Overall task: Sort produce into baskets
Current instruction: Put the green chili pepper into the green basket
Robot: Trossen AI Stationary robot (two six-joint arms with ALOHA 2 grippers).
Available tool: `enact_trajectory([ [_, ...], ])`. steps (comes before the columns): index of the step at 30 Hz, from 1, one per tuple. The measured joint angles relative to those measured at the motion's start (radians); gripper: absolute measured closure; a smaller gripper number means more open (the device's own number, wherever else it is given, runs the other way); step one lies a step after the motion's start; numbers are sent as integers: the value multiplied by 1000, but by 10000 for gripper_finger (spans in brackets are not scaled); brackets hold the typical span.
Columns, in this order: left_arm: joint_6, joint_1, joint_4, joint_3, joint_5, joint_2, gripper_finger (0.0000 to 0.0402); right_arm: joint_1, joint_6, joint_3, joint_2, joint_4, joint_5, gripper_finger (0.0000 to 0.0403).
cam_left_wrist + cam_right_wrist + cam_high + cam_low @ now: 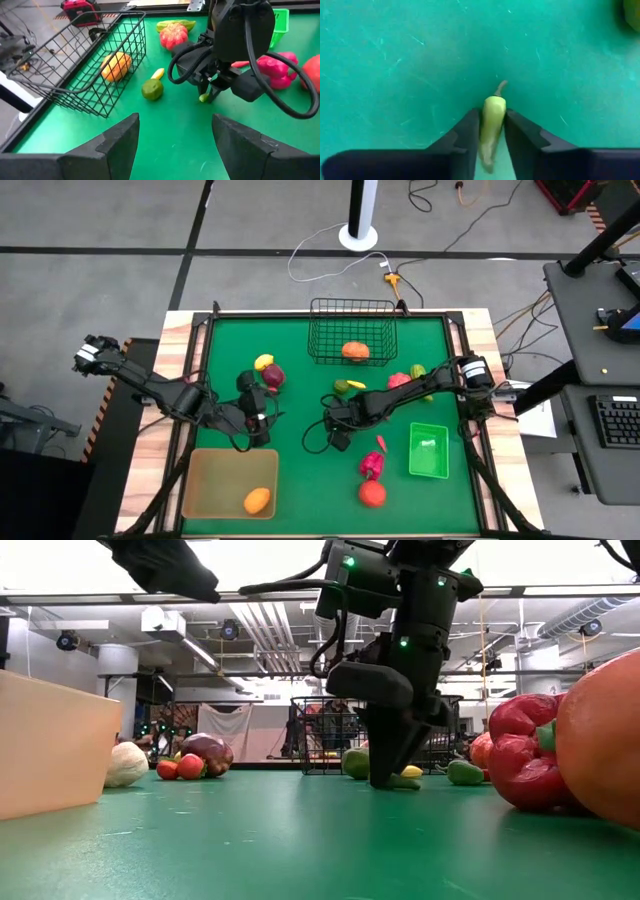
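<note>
A small yellow-green chilli (493, 117) lies on the green mat near the table's middle, and my right gripper (492, 125) is shut on it; the same gripper (338, 436) shows in the high view. My left gripper (175, 125) hangs open above the mat, left of the middle (262, 423), with nothing between its fingers. The black wire basket (350, 330) at the far edge holds an orange piece (355, 350). The tan tray (215, 480) at the near left holds another orange piece (257, 500). The green bin (428, 450) stands at the near right. My right gripper pinches the chilli's two long sides (492, 112) between its two fingers, at the thick part behind the stem (501, 88). The fingers (385, 765) come from above, pointing steeply down. The chilli lies on the mat (408, 780), its stem end past the fingertips.
Loose produce lies around: a yellow and a dark purple piece (270, 372) far left, a green lime (340, 387), a red piece (399, 380) and a green one (418, 371) far right, a red chilli (381, 444), a pink pepper (371, 465) and a red-orange ball (372, 493) near the bin.
</note>
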Motion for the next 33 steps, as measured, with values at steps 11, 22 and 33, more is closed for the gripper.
enact_trajectory([
  [11,-74,0,0,0,-1,0,170,0,-25,-2,-25,13,27,358],
  [22,-135,0,1,0,-1,0,170,4,-38,18,-113,-4,-8,358],
  [33,-158,0,5,0,-1,3,170,102,118,18,-243,-191,-141,359],
])
